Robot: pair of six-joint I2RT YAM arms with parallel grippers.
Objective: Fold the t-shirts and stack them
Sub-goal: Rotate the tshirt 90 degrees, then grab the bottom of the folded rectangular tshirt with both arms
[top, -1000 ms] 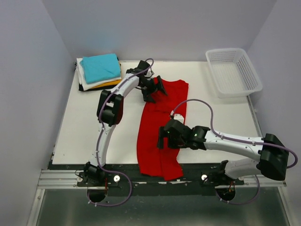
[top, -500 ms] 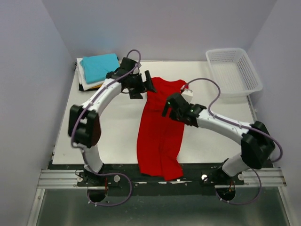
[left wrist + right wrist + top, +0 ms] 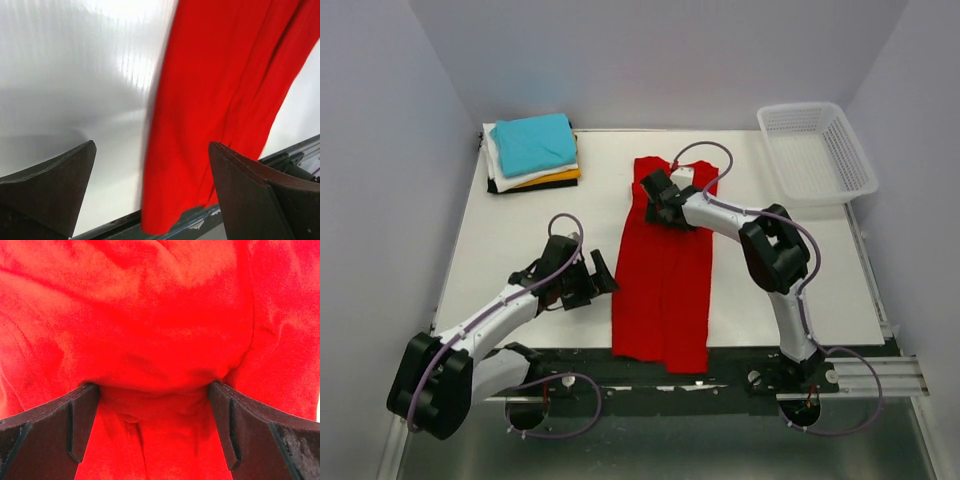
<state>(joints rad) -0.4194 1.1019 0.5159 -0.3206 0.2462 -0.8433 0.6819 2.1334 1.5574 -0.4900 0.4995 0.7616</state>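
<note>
Lying lengthwise down the middle of the counter (image 3: 490, 250), the red t-shirt (image 3: 660, 290) is folded into a long, narrow strip. Its far end points toward the back wall and its near end droops over the counter's front edge onto the dark rail (image 3: 730, 360). The right arm (image 3: 775, 250) rises from its base at the near right and bends left, ending over the far end of the strip. In the wrist view the right fingers (image 3: 50, 420) stand wide apart, with a soft, puckered ridge of red cloth showing between them. They are not pinched on it, and whether their tips press into the cloth cannot be told. The left arm (image 3: 490, 315) lies low across the near-left part of the counter, its head just beside the strip's left edge, in the nearer half of its length. The left fingers (image 3: 50, 185) are also spread wide and grip nothing; between them show the shirt's left edge and bare white counter. A folded stack sits in the far-left corner, well apart from the red t-shirt. It has the teal t-shirt (image 3: 532, 142) on top, then the white t-shirt (image 3: 515, 178), the orange t-shirt (image 3: 563, 177) and the black t-shirt (image 3: 535, 187) at the bottom. A white lattice basket (image 3: 815, 155) stands at the far-right corner.
</note>
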